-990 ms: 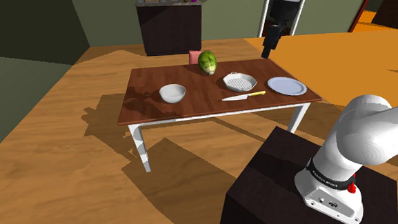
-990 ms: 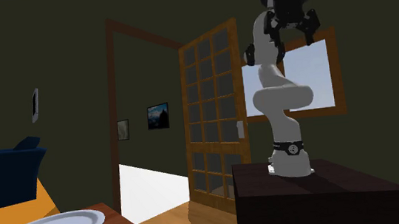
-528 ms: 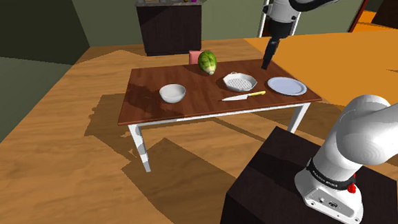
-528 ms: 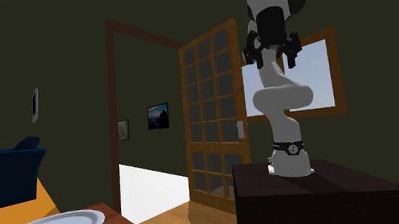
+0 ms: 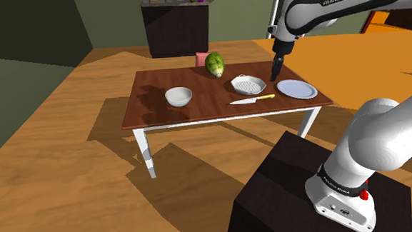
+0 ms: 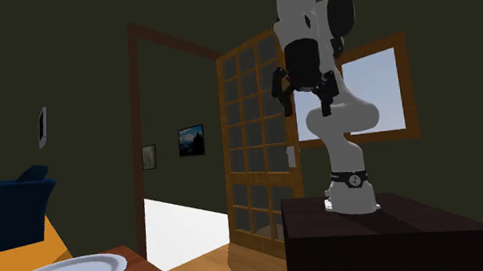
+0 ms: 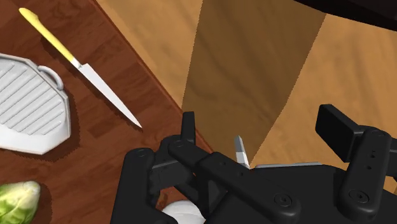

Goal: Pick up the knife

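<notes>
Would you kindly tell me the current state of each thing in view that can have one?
Knife, lying flat on the table, not gripped.
Jaws, open, holding nothing.
Bowl, upright, empty.
Plate, lying flat, empty.
Ridged dish, upright, empty.
Door, swung open.

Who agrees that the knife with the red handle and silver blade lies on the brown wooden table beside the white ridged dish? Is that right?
Not quite. The wrist view shows the silver-bladed knife has a yellow handle, not red. It does lie on the brown wooden table beside the white ridged dish.
</notes>
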